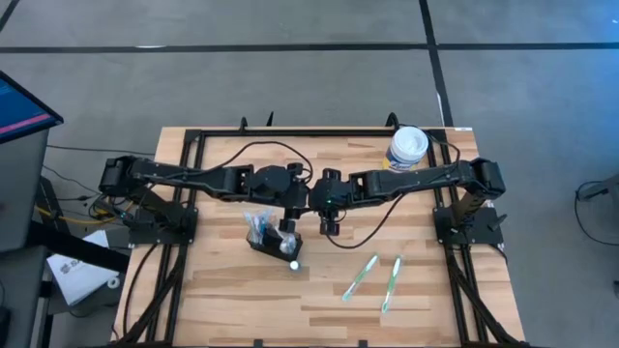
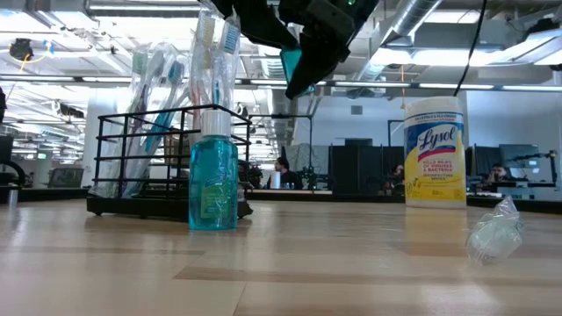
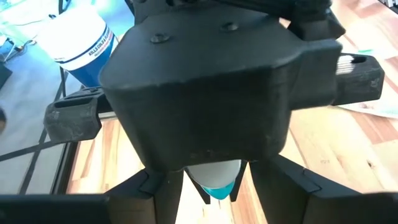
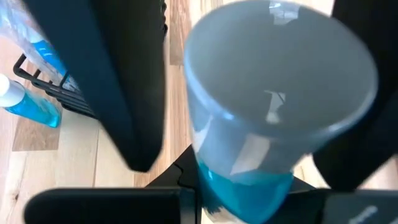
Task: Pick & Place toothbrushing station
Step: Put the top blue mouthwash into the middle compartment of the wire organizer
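The toothbrushing station [image 1: 263,235] [image 2: 167,167] is a black wire holder with wrapped brushes in it, standing on its base left of the table's middle. My two grippers meet above the middle. My right gripper [image 1: 306,203] [image 4: 249,193] is shut on a small teal tube with a white cap [image 4: 280,93] [image 2: 294,68] [image 3: 214,177]. My left gripper [image 1: 315,199] [image 3: 214,186] faces it, open. Its fingers [image 4: 106,87] stand on either side of the tube's cap end, and wood shows through a gap on one side. My right gripper pinches the tube's teal body [image 4: 249,177] between its two fingers, slanting down from the table's right side. The white cap end [image 4: 280,74] sticks out beyond the fingers toward my left gripper. The tube is lifted clear, well above the table.
A blue bottle with a white cap [image 1: 293,261] [image 2: 213,180] stands just in front of the station. Two wrapped toothbrushes [image 1: 360,277] [image 1: 392,282] lie near the front right. A yellow Lysol canister [image 1: 407,148] [image 2: 435,154] stands at the far right.
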